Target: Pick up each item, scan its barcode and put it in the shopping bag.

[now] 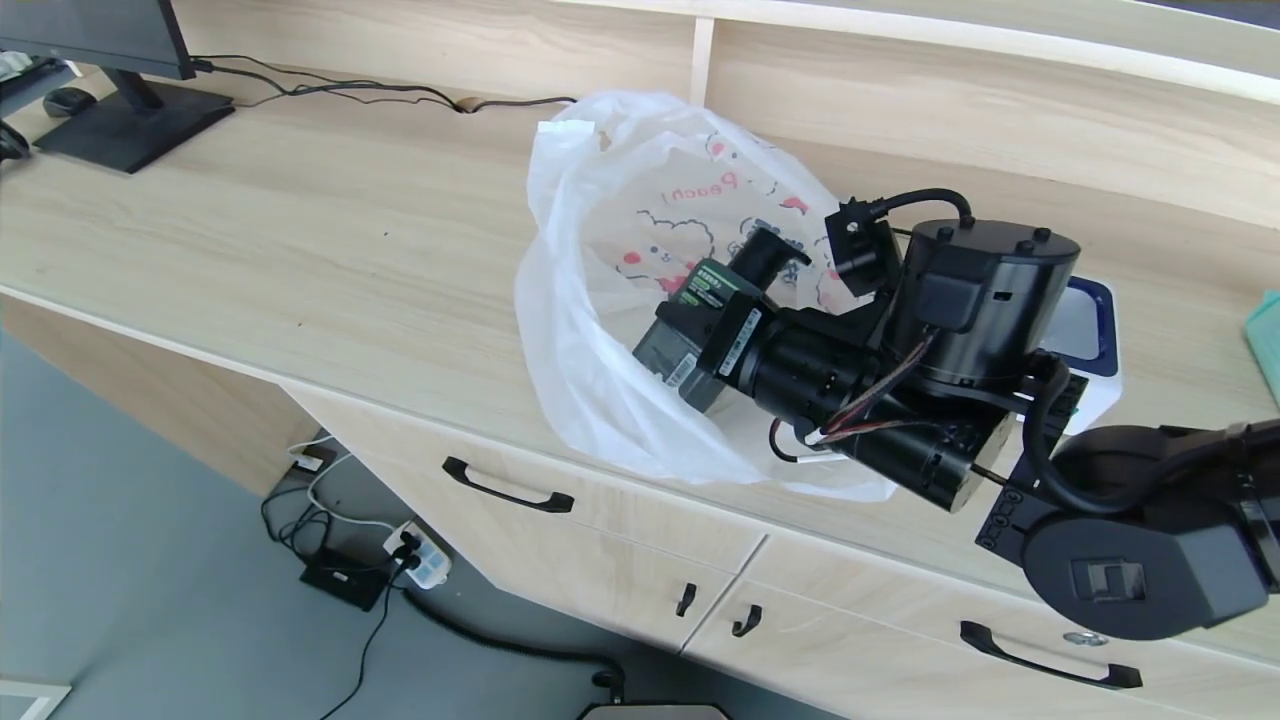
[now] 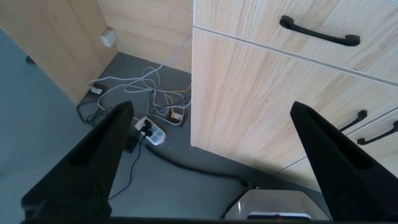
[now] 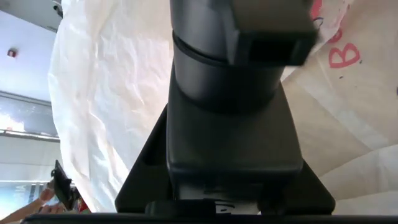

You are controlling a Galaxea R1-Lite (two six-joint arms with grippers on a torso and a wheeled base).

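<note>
Holding a dark bottle [image 1: 708, 285] by its body, right gripper [image 1: 700, 340] is clamped inside the flimsy shopping bag [image 1: 590, 300]; bottle likely rigid, light. Left gripper [image 2: 211, 112] fingers apart.

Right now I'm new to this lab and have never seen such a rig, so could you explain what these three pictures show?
It is a two-armed robot at a wooden counter. The wide picture comes from a camera on its head; the other two come from cameras on its wrists. On the counter stand a white shopping bag and a monitor. The right gripper holds a dark item with a green label at the bag's mouth. The left gripper hangs open beside the drawers.
</note>
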